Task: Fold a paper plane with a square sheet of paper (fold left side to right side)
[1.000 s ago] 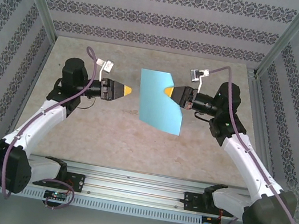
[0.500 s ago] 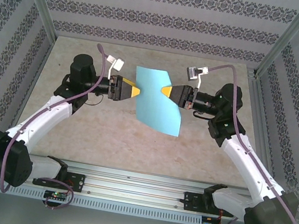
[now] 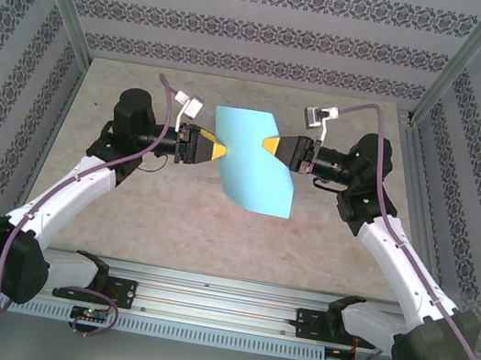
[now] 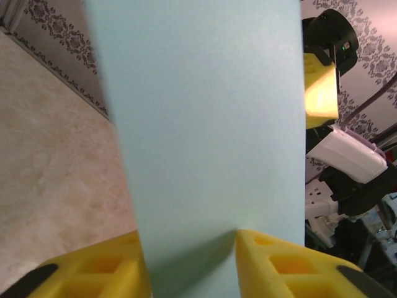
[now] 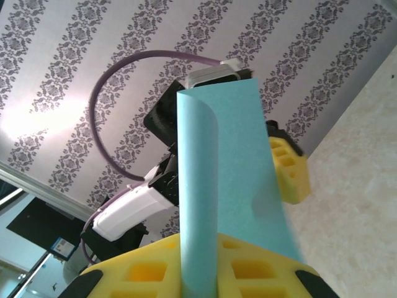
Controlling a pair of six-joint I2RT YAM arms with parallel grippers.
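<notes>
Newly, left hand (image 3: 215, 149) arrives at the left edge of the square sheet of paper (image 3: 256, 169), fingers spread astride it. Right hand (image 3: 270, 145) pinches the right edge. Sheet held above worktop (image 3: 169, 214); left-to-right fold likely imminent.

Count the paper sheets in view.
1. One blue sheet, held in the air: right edge pinched by the right gripper, left edge between the open fingers of the left gripper. Any sheet behind it would be hidden.
</notes>
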